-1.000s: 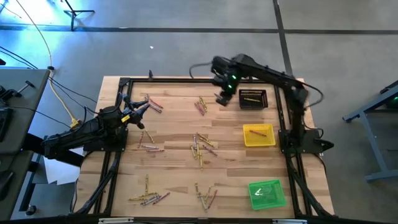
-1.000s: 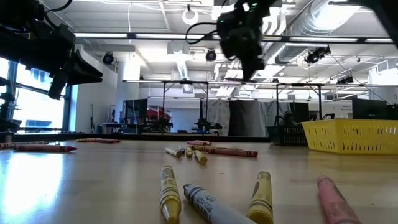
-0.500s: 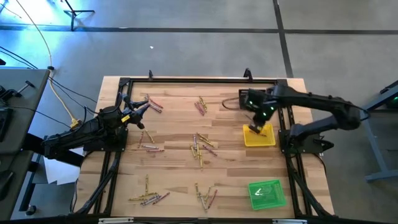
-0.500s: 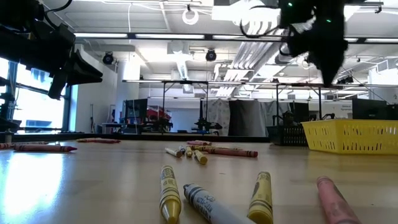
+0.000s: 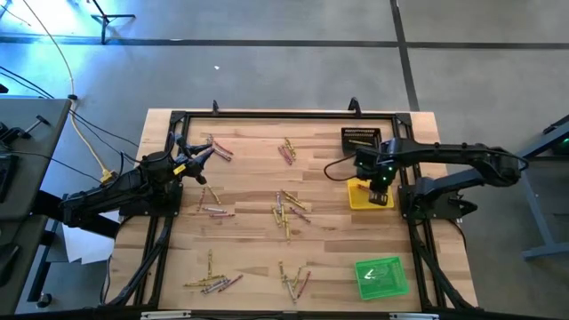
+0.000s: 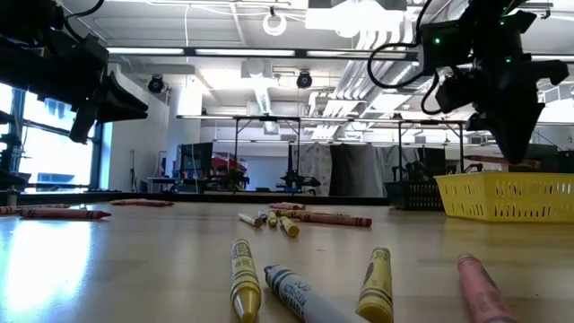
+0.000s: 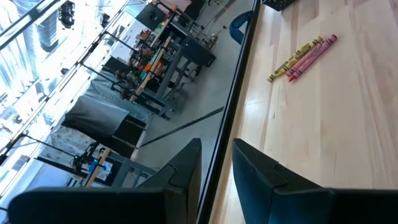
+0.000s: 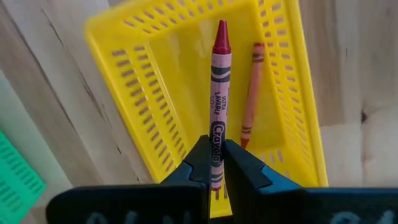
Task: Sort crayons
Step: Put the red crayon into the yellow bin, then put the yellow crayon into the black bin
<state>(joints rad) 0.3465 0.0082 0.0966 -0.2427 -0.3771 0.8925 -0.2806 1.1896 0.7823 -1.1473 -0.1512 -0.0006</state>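
Wrist view alone reveals right end effector (image 8: 216,163) pinching a red crayon (image 8: 217,106) above yellow tray (image 8: 149,93)

- My wooden tabletop (image 5: 249,187) stands on a grey concrete floor (image 5: 267,62).
- Beyond it I see a large workshop with white ceiling ducts (image 6: 359,36).
- Bright windows (image 6: 13,135) light one side.
- Dark frames and curtains (image 6: 350,170) line the far end.
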